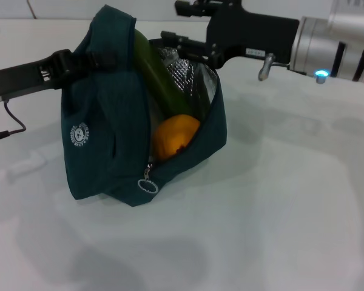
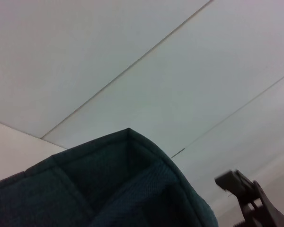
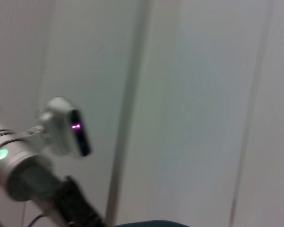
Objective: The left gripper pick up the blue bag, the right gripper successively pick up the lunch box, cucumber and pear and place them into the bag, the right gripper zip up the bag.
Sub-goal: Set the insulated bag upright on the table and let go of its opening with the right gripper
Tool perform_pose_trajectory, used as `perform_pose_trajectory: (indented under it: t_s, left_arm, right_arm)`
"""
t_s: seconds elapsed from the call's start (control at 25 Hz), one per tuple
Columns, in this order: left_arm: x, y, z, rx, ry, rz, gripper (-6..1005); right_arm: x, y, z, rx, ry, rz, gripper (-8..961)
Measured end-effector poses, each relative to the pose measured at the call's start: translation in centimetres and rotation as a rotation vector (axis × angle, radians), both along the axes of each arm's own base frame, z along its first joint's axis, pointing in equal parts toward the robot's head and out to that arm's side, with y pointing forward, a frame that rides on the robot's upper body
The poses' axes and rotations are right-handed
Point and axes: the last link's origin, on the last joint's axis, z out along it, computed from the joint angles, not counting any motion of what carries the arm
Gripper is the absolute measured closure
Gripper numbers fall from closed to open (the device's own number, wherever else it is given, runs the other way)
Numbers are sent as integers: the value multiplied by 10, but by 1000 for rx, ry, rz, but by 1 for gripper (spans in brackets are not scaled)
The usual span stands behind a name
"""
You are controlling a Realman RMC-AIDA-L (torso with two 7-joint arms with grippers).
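The blue bag [image 1: 103,151] stands on the table with its mouth open toward the right, showing silver foil lining [image 1: 177,71]. Inside, the dark green cucumber [image 1: 153,70] leans with one end sticking out of the top, and the orange-yellow pear [image 1: 175,138] rests low at the opening. I cannot make out the lunch box. My left gripper [image 1: 79,60] is shut on the bag's upper left edge by the handles. The right gripper [image 1: 177,23] hovers at the bag's far rim, fingers apart and holding nothing. In the left wrist view, bag fabric [image 2: 123,189] fills the lower part.
The ring zipper pull [image 1: 148,185] hangs at the bag's near lower corner. A thin black cable [image 1: 9,124] hangs from the left arm at the far left. White tabletop [image 1: 279,200] stretches to the right and front. The right wrist view shows the left arm [image 3: 28,163].
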Motion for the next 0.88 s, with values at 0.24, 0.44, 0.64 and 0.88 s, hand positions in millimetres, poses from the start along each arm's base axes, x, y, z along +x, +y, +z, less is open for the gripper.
perform_pose_trajectory:
  t_s: [0.24, 0.44, 0.64, 0.88]
  left_arm:
    - [-1, -1, 0, 1, 1, 3, 932]
    - [-2, -1, 2, 3, 5, 4, 931]
    - [-3, -1, 3, 5, 7, 7, 931]
    - [-4, -1, 3, 7, 8, 8, 931]
  right_arm:
    - [25, 4, 15, 22, 17, -102, 391]
    - [48, -14, 24, 57, -31, -81, 330]
    - [81, -44, 26, 27, -117, -83, 311]
    - [109, -65, 30, -30, -137, -121, 312]
